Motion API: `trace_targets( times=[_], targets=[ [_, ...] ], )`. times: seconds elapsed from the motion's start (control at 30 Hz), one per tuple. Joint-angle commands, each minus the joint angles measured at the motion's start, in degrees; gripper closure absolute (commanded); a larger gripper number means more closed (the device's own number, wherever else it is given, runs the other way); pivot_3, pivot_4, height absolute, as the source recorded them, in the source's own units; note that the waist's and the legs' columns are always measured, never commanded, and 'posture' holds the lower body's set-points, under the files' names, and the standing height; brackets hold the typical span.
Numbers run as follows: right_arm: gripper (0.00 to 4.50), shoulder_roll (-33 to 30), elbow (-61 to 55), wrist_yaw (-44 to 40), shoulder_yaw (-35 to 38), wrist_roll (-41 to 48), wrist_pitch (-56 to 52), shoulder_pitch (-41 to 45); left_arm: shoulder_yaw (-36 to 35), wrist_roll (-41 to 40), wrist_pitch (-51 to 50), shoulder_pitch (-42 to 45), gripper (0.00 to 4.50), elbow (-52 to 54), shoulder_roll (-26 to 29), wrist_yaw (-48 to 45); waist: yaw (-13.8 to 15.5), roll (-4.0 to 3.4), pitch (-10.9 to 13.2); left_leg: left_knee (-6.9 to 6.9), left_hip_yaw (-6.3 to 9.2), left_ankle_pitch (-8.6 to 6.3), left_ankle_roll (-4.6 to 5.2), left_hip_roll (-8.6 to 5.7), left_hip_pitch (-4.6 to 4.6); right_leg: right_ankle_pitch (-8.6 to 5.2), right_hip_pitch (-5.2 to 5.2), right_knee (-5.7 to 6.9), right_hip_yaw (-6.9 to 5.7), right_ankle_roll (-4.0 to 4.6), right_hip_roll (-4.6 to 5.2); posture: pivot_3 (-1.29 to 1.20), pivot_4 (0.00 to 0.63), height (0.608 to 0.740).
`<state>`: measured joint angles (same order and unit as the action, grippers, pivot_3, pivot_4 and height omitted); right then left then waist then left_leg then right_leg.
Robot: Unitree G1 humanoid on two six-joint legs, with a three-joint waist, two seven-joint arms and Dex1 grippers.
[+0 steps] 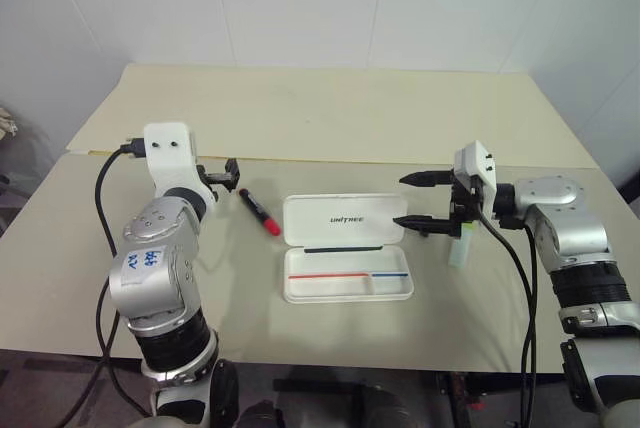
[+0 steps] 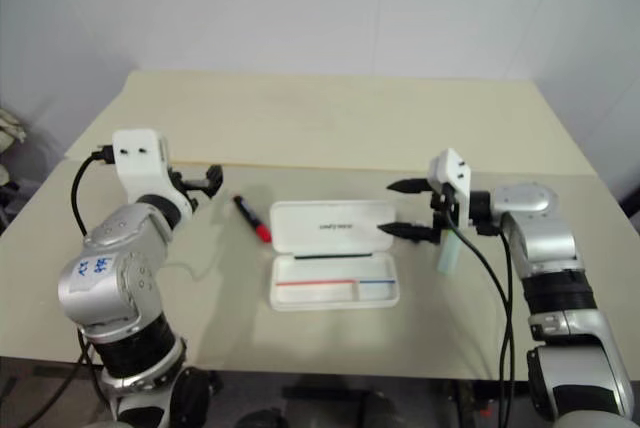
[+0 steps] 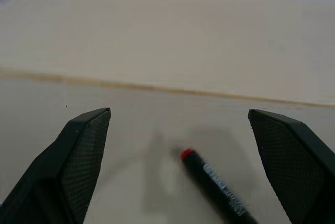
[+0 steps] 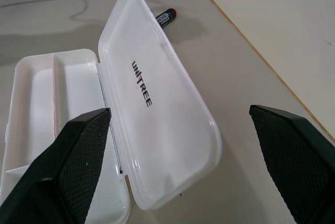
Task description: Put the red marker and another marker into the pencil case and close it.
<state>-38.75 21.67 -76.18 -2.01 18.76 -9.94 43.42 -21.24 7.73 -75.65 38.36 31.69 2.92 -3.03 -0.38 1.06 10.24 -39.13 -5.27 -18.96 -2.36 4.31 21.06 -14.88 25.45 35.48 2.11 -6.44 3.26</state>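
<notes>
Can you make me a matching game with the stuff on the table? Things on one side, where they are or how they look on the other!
Things:
1. red marker
2. pencil case
3. green marker
4. right gripper

Clues:
A. lying open, nothing inside
B. open, above the case's right end
C. on the table left of the case
D. on the table right of the case

Pairs: 1-C, 2-A, 3-D, 4-B
</notes>
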Motion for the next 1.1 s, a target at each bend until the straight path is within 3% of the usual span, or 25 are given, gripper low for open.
trace_targets(
  times=[0.03,0.13,0.47,0.77,1.1],
  targets=[
    [0.0,0.3,-0.4,0.0,0.6,-0.2,1.2,1.1,-3.3,-1.2,-0.5,1.1,0.03,-3.2,-0.4,1.8,0.0,0.01,0.0,0.0,0.0,0.0,-0.01,0.0,-0.01,0.0,0.0,0.01,0.0,0.0,0.0,0.0,0.15,0.74],
    [0.0,0.7,-0.2,0.1,0.8,-0.3,1.3,1.2,-5.8,-3.5,0.9,0.9,0.03,-7.7,-0.3,1.4,0.0,0.03,0.0,0.0,0.0,0.01,-0.03,0.0,-0.01,0.01,0.0,0.01,-0.01,0.0,0.01,0.0,0.15,0.74],
    [0.0,0.9,-1.4,0.4,1.5,0.2,0.6,0.2,-3.6,-10.4,7.4,1.5,0.03,-22.0,6.5,-3.7,0.1,0.04,0.0,0.0,-0.01,0.02,-0.1,0.0,0.02,0.02,0.0,-0.01,-0.03,-0.01,0.03,0.0,0.15,0.74],
    [0.0,1.3,-1.6,3.2,4.4,3.1,-1.9,1.7,-2.1,-13.6,11.9,4.0,0.03,-30.8,8.4,-3.2,0.1,0.04,0.0,0.0,-0.02,0.03,-0.11,0.0,0.02,0.02,0.0,-0.02,-0.04,-0.02,0.03,0.0,0.15,0.74],
    [0.0,-0.9,-6.7,1.3,6.3,9.3,-14.7,1.6,0.7,-13.5,15.6,7.3,0.03,-43.1,8.8,-0.8,0.3,0.04,0.0,0.0,-0.03,0.03,-0.11,-0.02,0.02,0.03,0.0,-0.02,-0.04,-0.04,0.03,0.0,0.15,0.74]
  ],
)
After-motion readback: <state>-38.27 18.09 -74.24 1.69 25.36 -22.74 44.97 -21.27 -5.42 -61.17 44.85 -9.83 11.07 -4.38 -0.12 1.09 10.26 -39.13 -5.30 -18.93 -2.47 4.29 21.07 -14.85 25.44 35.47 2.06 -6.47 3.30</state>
